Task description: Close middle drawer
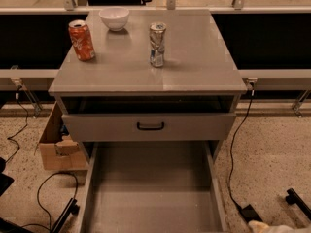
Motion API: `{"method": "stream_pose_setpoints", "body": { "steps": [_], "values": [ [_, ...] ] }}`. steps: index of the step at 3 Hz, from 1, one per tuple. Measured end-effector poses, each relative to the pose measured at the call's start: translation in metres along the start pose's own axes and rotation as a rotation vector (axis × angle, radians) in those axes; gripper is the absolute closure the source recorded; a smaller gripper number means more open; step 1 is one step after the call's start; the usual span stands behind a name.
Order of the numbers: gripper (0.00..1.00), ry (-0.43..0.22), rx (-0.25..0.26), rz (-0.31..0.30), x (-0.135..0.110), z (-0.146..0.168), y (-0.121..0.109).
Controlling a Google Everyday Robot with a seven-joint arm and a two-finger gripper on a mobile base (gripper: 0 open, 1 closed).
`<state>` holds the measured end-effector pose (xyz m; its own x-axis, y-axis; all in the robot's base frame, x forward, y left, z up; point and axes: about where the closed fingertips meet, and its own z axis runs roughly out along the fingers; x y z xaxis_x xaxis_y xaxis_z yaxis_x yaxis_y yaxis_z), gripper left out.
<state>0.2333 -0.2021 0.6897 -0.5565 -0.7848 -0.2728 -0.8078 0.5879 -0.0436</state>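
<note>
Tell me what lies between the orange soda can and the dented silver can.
Only bare grey cabinet top, per the camera view; the white bowl sits further back. The gripper is barely in view.

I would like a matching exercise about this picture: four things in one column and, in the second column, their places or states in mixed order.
Things:
1. silver can
2. orange can
3. middle drawer
4. gripper

Places or states:
A. bottom right edge of the view, barely showing
B. pulled far out
C. near the middle of the cabinet top
D. at the left edge of the cabinet top

Pairs: 1-C, 2-D, 3-B, 4-A
</note>
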Motion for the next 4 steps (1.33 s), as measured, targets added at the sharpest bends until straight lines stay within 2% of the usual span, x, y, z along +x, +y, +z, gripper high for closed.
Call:
{"method": "stream_pose_setpoints", "body": {
  "steps": [1, 2, 3, 4],
  "values": [
    [0.41, 0.022, -0.133, 0.005, 0.003, 0.090, 0.047],
    [0.72, 0.027, -0.268, 0.025, 0.011, 0.181, 0.095],
    [0.95, -0.019, -0.295, 0.055, 0.008, 0.224, 0.101],
    [1.00, -0.075, -0.264, 0.067, -0.006, 0.233, 0.094]
  ]
}}
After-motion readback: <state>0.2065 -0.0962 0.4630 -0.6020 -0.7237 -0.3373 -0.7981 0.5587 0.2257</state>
